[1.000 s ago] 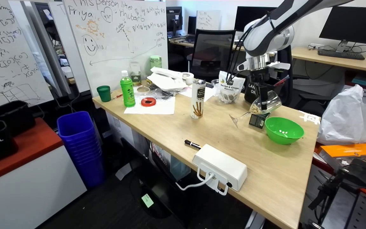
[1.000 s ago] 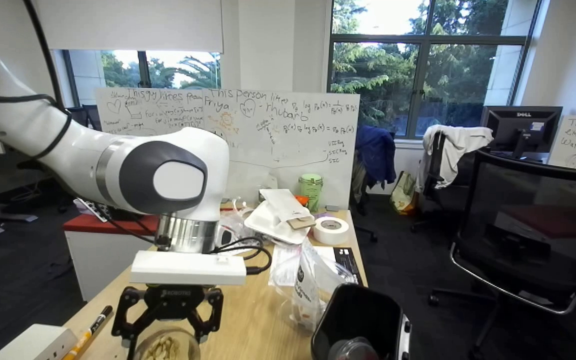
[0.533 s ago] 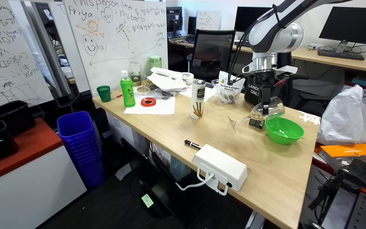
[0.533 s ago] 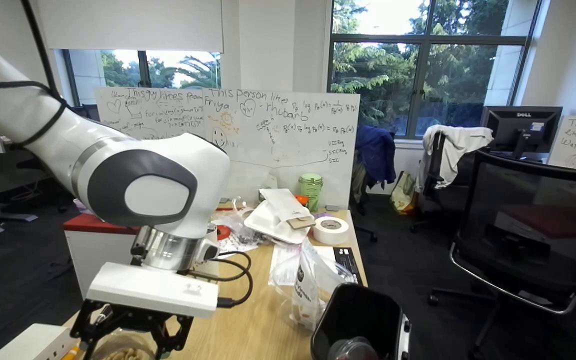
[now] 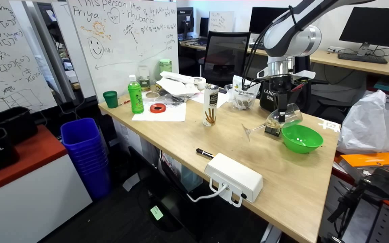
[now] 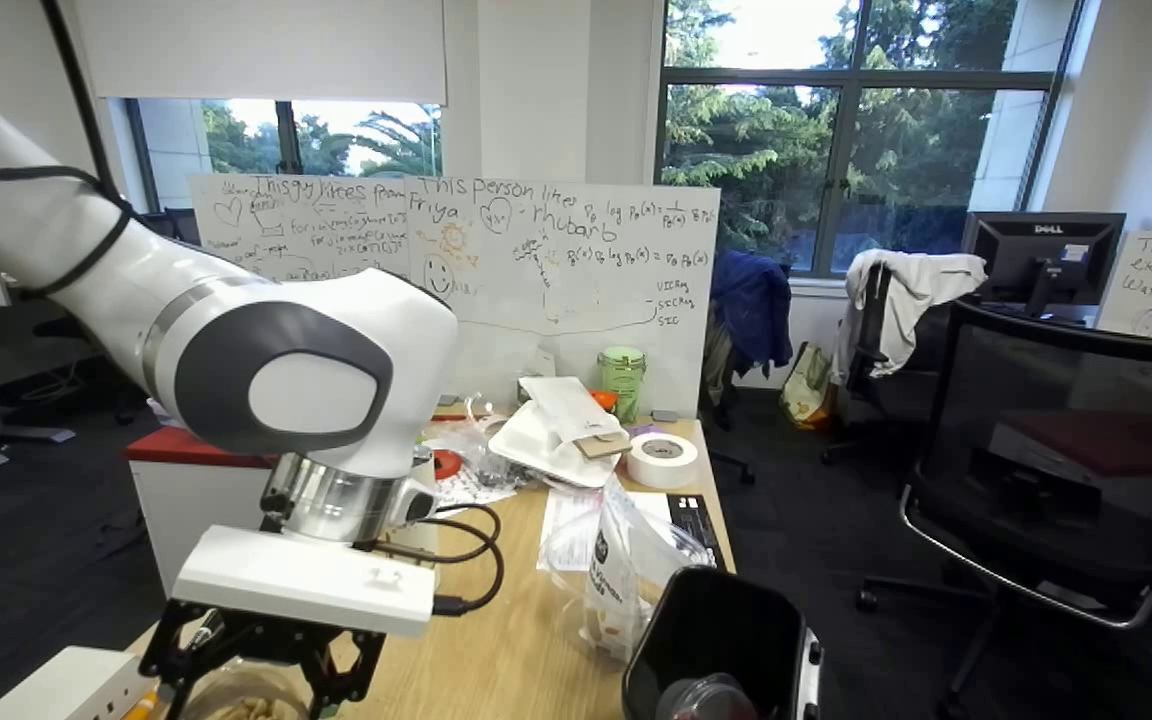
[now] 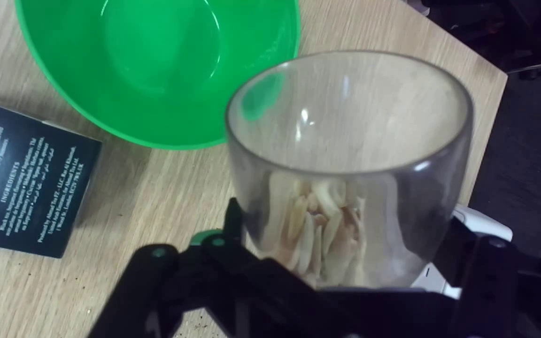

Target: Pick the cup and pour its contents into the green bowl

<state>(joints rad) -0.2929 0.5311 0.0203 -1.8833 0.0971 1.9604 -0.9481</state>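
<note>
A: Biggest first — what do we see?
B: We've got a wooden table [image 5: 181, 133], running far left to near right in an exterior view. A whiteboard [image 5: 130, 37] stands at its far left end.
A: Our arm [image 5: 290, 42]?
B: Comes in from the right, above the table's right half. There's a black bin [image 5: 265, 103] by the far edge and a white box [image 5: 236, 173] on the near edge.
A: Where's our green bowl [image 5: 302, 140]?
B: Upright on the table, toward the right edge. In the wrist view we look down into it.
A: Jaws?
B: The gripper [image 7: 345, 220] is clamped on the clear stemmed glass [image 7: 352, 176], one finger on each side.
A: How do we have the glass oriented?
B: Up off the table, tipped on its side — mouth to the right, foot to the left. Mouth appears at the bowl's far left rim; we can't tell how high above it.
A: Smaller stuff?
B: A dark box [image 7: 31, 183] on the table left of the bowl, near but apart, partly hidden by the glass in an exterior view. A marker [image 5: 204, 153] lies at the white box's far left corner.
A: Contents?
B: The pale pieces [image 7: 317, 230] lie inside our glass, toward the stem end.
</note>
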